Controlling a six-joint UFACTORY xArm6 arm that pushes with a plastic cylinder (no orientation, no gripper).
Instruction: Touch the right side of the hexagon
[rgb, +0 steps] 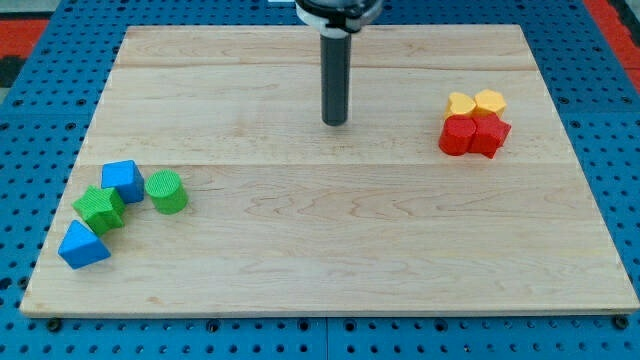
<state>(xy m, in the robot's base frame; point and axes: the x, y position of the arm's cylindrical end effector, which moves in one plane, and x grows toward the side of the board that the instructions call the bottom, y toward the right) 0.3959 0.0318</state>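
My tip (334, 122) rests on the wooden board (320, 260) at its top middle, touching no block. Far to its right is a tight cluster. A yellow block that looks hexagonal (490, 101) is at the cluster's top right. Another yellow block (461, 103) touches its left side. A rounded red block (458, 136) and a second red block (491, 135) sit just below them. The tip is well to the left of the hexagon, with the other yellow block between them.
At the view's lower left lie a blue cube (122, 180), a green cylinder (166, 191), a green star (100, 208) and a blue triangular block (83, 245). Blue pegboard (620, 120) surrounds the board.
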